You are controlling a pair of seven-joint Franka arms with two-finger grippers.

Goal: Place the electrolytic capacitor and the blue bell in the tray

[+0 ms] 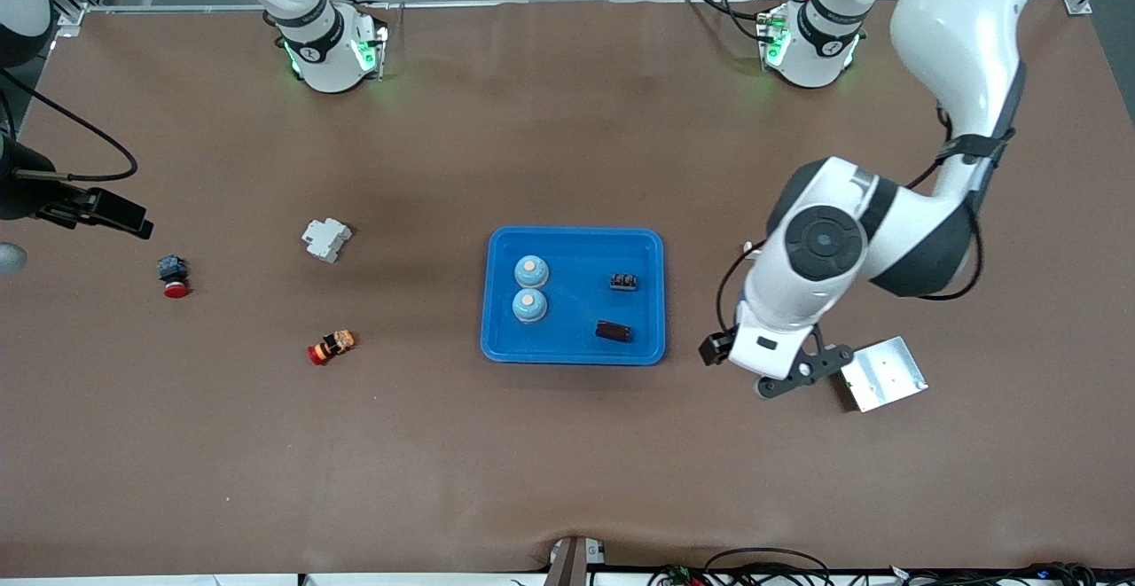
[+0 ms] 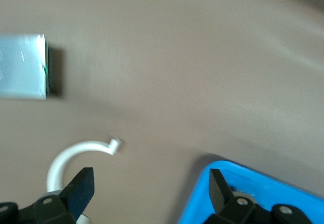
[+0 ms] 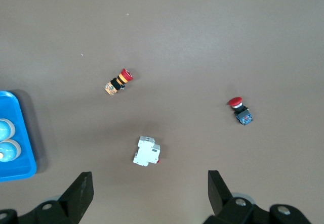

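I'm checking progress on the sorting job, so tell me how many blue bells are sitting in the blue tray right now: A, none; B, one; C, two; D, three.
C: two blue bells sit side by side in the tray, at the right arm's end of it, with two small dark parts at its other end.

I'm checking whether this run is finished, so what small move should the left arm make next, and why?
Probably lift the left gripper straight up and pull back toward its base. It is open and empty between the blue tray and the silver plate, while two blue bells and two dark parts already lie in the tray. The right gripper waits open.
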